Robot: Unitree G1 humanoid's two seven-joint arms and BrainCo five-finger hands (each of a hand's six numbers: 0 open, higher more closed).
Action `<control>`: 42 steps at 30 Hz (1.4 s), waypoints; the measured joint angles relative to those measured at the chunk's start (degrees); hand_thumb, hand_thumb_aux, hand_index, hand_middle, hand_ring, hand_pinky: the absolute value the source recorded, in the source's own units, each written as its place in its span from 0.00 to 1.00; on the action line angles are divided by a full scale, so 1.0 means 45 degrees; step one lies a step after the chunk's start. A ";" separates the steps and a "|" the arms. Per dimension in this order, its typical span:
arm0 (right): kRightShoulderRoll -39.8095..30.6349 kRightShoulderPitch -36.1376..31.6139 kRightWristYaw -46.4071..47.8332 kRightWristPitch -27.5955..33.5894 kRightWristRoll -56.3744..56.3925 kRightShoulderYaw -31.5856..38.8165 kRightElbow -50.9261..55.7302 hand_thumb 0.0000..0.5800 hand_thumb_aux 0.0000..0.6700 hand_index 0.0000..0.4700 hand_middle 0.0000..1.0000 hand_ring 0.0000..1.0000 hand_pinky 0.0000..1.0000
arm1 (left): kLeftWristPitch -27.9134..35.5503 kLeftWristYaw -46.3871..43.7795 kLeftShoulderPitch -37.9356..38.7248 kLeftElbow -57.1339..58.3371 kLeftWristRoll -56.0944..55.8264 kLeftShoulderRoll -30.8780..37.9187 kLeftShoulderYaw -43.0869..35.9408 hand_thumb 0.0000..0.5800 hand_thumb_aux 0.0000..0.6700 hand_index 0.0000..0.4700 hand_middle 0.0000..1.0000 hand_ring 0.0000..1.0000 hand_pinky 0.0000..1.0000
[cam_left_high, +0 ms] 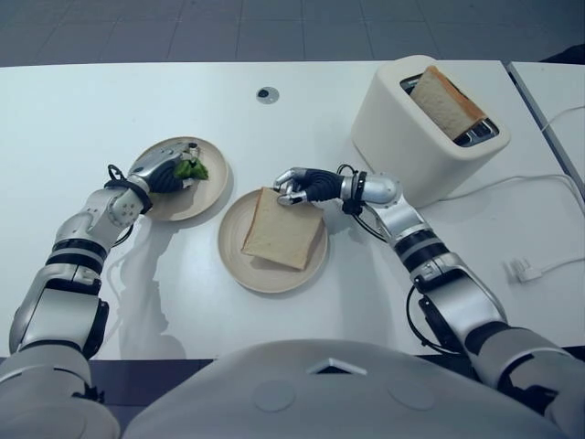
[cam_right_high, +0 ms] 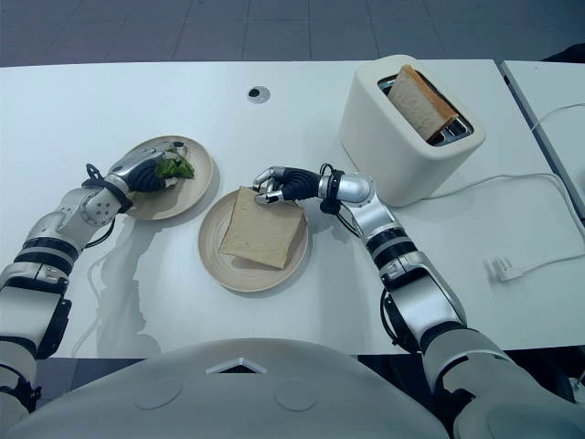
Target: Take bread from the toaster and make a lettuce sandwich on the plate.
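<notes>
A slice of bread (cam_left_high: 285, 240) is tilted over the round plate (cam_left_high: 236, 261) in the middle of the table. My right hand (cam_left_high: 306, 185) holds up the slice's far edge, fingers curled on its corner. Behind it to the right stands the white toaster (cam_left_high: 402, 137), with a second slice (cam_left_high: 446, 101) sticking up out of one slot. Further left is a smaller plate (cam_left_high: 208, 197) holding green lettuce (cam_left_high: 192, 169). My left hand (cam_left_high: 160, 170) lies over that plate with its fingers spread at the lettuce.
The toaster's white cable runs along the table's right side and ends in a loose plug (cam_left_high: 521, 270). A small round fitting (cam_left_high: 267, 94) sits in the tabletop at the back. A second table (cam_left_high: 558, 91) adjoins on the right.
</notes>
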 measured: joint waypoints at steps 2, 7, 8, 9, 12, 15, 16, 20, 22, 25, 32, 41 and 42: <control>0.0060 -0.0232 -0.0619 -0.0660 -0.0705 0.0026 0.0444 1.00 1.00 1.00 1.00 1.00 1.00 | -0.0315 0.0166 0.0004 -0.0050 -0.0066 0.0013 -0.0133 1.00 1.00 1.00 0.00 0.00 0.00; 0.0200 -0.0353 -0.1207 -0.1592 -0.1304 -0.0235 0.0822 0.00 0.00 0.00 0.07 0.07 0.07 | -0.1991 0.0296 0.0352 -0.1691 -0.1134 0.0000 -0.0043 1.00 1.00 1.00 0.00 0.00 0.00; 0.0096 -0.0357 -0.1213 -0.1784 -0.1389 -0.0340 0.0758 0.00 0.00 0.00 0.00 0.00 0.00 | -0.2318 0.0309 0.0394 -0.2021 -0.1389 0.0001 0.0062 1.00 1.00 1.00 0.00 0.00 0.00; -0.0022 -0.0345 -0.1181 -0.1961 -0.1396 -0.0369 0.0643 0.00 0.00 0.00 0.00 0.00 0.00 | -0.2536 0.0313 0.0441 -0.2263 -0.1634 0.0001 0.0159 1.00 1.00 1.00 0.00 0.00 0.00; -0.0299 -0.0334 -0.1195 -0.2562 -0.1426 -0.0575 0.0003 0.00 0.00 0.00 0.00 0.00 0.00 | -0.3298 0.0122 0.0681 -0.2918 -0.2471 0.0001 0.0307 1.00 1.00 1.00 0.00 0.00 0.00; -0.0591 -0.0293 -0.1409 -0.2802 -0.1444 -0.0876 -0.0526 0.00 0.00 0.00 0.00 0.00 0.00 | -0.4072 -0.0570 0.1144 -0.3615 -0.3490 -0.0001 0.0330 1.00 1.00 1.00 0.00 0.00 0.00; -0.0687 -0.0240 -0.1442 -0.2873 -0.1431 -0.0993 -0.0823 0.00 0.00 0.00 0.00 0.00 0.00 | -0.4360 -0.0899 0.1284 -0.3940 -0.3901 -0.0016 0.0299 1.00 1.00 1.00 0.00 0.00 0.00; -0.0995 -0.0001 -0.1980 -0.2798 -0.0810 -0.2137 -0.1885 0.00 0.00 0.00 0.00 0.00 0.00 | -0.4919 -0.2094 0.1496 -0.4809 -0.4915 -0.0457 -0.0168 1.00 1.00 1.00 0.00 0.00 0.00; -0.1007 0.0100 -0.2289 -0.2506 0.0075 -0.2905 -0.2908 0.00 0.00 0.00 0.00 0.00 0.00 | -0.5004 -0.2751 0.1615 -0.5084 -0.5099 -0.0792 -0.0650 1.00 1.00 1.00 0.00 0.00 0.00; -0.1050 0.0171 -0.2371 -0.2091 0.1022 -0.3615 -0.4277 0.00 0.00 0.00 0.00 0.00 0.00 | -0.5027 -0.3329 0.1796 -0.5050 -0.5138 -0.1056 -0.0953 1.00 1.00 1.00 0.00 0.00 0.00; -0.1833 0.0549 -0.2528 -0.1767 0.1034 -0.4388 -0.6235 0.00 0.00 0.00 0.00 0.00 0.00 | -0.4933 -0.4807 0.2110 -0.4547 -0.5058 -0.1425 -0.1812 1.00 1.00 1.00 0.00 0.00 0.00; -0.3905 0.0654 -0.4865 -0.2403 -0.2102 -0.6312 -0.6670 0.00 0.00 0.00 0.00 0.00 0.00 | -0.5078 -0.5538 0.2103 -0.4565 -0.5243 -0.1944 -0.2020 1.00 1.00 1.00 0.00 0.00 0.00; -0.4098 0.0613 -0.5283 -0.2449 -0.2610 -0.6409 -0.6499 0.00 0.00 0.00 0.00 0.00 0.00 | -0.5117 -0.5538 0.2103 -0.4558 -0.5244 -0.1954 -0.2014 1.00 1.00 1.00 0.00 0.00 0.00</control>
